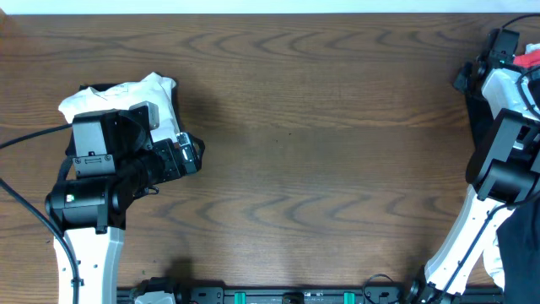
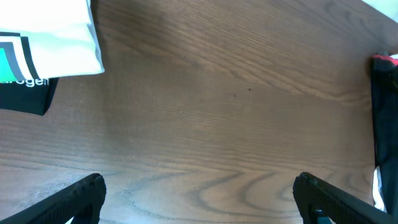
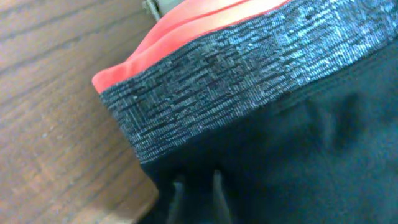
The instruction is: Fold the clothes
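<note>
Your wooden table (image 1: 337, 127) filled the overhead view. The pants (image 3: 292, 162) lay at its right edge, under your right arm. They were soft black cloth with a flecked grey waistband (image 3: 211, 87) and a bright red-orange edge (image 3: 186, 28). A crumpled white T-shirt (image 1: 126, 95) sat at the left. Your left gripper (image 2: 199, 208) hovered beside it over bare wood, jaws wide apart, holding nothing. Your right gripper (image 1: 496, 52) was down at the waistband. Its jaws were nearly together.
</note>
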Available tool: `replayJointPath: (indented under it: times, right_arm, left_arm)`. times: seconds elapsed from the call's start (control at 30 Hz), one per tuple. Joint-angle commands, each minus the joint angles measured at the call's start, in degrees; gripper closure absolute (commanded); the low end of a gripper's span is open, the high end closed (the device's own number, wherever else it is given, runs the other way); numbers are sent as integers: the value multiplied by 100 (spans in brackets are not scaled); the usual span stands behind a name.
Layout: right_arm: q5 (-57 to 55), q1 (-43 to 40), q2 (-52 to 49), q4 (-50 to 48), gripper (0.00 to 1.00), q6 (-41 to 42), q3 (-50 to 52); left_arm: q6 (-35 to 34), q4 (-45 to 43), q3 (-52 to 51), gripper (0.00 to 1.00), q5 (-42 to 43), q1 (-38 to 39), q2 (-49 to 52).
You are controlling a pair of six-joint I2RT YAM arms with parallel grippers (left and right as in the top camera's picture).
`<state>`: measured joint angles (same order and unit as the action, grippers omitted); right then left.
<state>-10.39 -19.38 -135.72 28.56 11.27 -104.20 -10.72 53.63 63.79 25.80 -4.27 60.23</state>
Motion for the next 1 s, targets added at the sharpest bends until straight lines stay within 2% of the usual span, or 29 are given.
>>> replayJointPath:
  times: [0.0,0.27,0.43,0.6,0.63,0.67,0.73,0.8,0.97]
  right_arm:
    - [72,13,63,13,99,70,-31]
    - [1276,260,765,79,99,-199,-48]
    - [1646,654,1346,125,99,-201,-48]
    - [857,1051,1368,157,98,-254,-48]
    - [691,1062,1329,164,95,-256,-46]
    - [516,1064,1261,164,80,-254,-46]
    - [304,992,1108,155,69,-225,-46]
    - [262,876,951,140,52,-210,-46]
    - [269,474,505,44,46,-48,-46]
  left_arm:
    - [-35,11,90,2,76,35,-37]
    - [-35,11,90,2,76,35,-37]
    - [-35,11,90,2,76,35,-37]
    - [-35,13,90,2,76,35,-37]
    - [-35,13,90,2,76,35,-37]
    - [-35,13,90,2,76,35,-37]
    - [-35,11,90,2,76,35,-37]
    - [-35,11,90,2,76,35,-37]
    - [-35,11,90,2,76,35,-37]
